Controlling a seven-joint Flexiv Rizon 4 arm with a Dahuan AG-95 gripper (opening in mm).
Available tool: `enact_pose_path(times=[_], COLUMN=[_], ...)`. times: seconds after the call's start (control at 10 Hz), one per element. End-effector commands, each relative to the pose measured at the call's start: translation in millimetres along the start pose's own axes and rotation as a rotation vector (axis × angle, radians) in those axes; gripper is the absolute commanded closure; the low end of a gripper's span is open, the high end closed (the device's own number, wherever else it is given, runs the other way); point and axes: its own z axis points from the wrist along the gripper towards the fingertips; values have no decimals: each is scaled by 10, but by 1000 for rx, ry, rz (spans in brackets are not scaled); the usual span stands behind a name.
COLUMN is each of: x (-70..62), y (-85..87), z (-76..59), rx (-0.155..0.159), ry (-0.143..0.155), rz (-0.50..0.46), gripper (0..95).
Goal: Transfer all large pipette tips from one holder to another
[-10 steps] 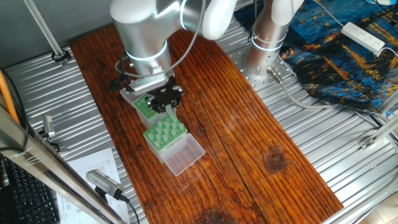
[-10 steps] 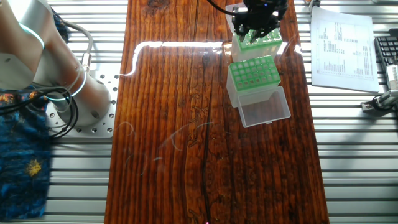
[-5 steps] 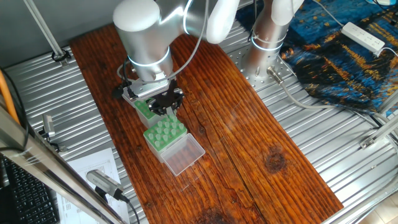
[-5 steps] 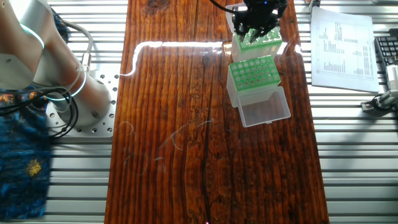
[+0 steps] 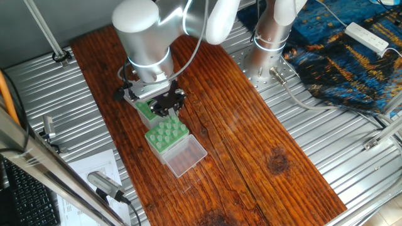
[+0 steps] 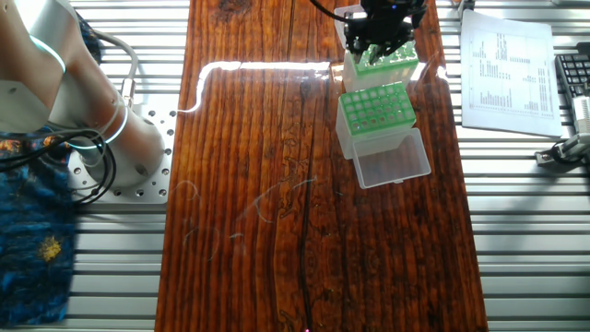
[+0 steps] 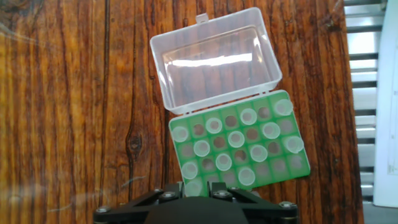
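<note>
From my remote station, the Flexiv arm (image 5: 147, 37) leans over the dark wooden tabletop (image 6: 267, 231), its gripper (image 5: 168, 104) hanging above two green racks set end to end. The rack under the hand (image 6: 383, 63) is mostly hidden by the gripper. The near rack (image 7: 239, 146), its clear hinged lid (image 7: 214, 59) thrown open flat, carries the large pipette tips (image 7: 235, 138) upright, wide mouths up, in a checkerboard scatter with bare holes between. In the hand view that rack lies just ahead of the jaws, one tip (image 7: 194, 186) almost beneath them, each tip's long axis vertical (in line with the fingers). The jaws are narrow; I cannot tell whether they are holding a tip.
</note>
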Motion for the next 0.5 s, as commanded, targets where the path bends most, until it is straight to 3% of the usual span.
enact_pose_path(times=[0.1, 0.5], x=[11, 14], y=[14, 5], z=[12, 38], rx=[5, 4], ry=[0, -4], rz=[5, 13], gripper=[760, 760])
